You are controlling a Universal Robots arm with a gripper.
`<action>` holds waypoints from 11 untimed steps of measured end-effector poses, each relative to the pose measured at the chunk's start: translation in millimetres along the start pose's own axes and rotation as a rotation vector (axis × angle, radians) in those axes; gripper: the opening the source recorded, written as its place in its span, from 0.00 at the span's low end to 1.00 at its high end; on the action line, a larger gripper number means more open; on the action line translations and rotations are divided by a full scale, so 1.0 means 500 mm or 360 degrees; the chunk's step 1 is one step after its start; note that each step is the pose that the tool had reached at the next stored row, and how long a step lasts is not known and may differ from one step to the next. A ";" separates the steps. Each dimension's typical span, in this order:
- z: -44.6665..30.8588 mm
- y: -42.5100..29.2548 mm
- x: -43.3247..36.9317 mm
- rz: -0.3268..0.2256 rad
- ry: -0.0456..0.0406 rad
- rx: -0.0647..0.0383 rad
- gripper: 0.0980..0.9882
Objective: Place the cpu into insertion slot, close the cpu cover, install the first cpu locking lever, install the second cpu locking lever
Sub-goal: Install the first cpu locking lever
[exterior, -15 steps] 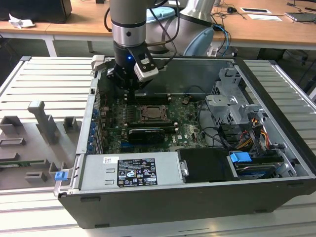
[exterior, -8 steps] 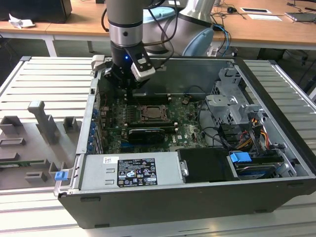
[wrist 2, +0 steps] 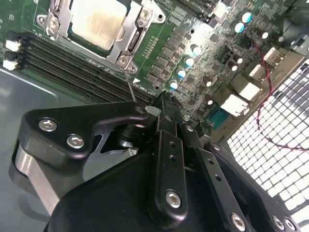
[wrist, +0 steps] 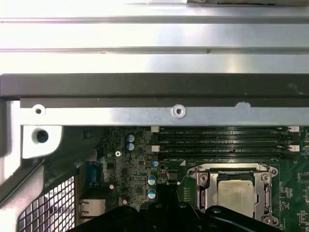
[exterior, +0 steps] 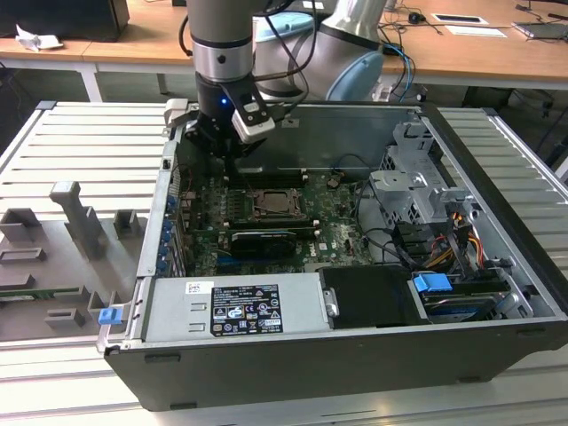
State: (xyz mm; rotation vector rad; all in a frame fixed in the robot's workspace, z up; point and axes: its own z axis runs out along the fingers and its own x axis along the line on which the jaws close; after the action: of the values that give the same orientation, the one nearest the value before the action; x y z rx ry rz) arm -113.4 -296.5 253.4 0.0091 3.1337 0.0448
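Gripper [wrist 2: 164,102] fingers clenched together, tips low over the motherboard [wrist 2: 161,36] just beside the insertion slot [exterior: 275,202], at the end of a thin lever rod [wrist 2: 129,83]; can't tell if they touch it. The cpu [wrist 2: 99,21] sits in the insertion slot, cpu cover [wrist 2: 129,30] lying flat around it.

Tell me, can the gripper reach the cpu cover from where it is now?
Probably yes. The gripper hangs close beside the cpu cover, above the green board; only a thin metal rod stands between them.
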 end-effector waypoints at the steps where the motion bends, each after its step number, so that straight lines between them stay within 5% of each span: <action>1: 0.000 0.004 0.000 -0.0001 0.0000 0.0000 0.01; 7: 0.002 0.018 -0.003 -0.0008 0.0000 0.0000 0.01; 11: 0.002 0.019 -0.028 -0.0009 0.0001 0.0000 0.01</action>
State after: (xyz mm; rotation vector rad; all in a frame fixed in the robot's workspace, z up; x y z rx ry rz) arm -99.4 -286.8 252.6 0.0000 3.1345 0.0447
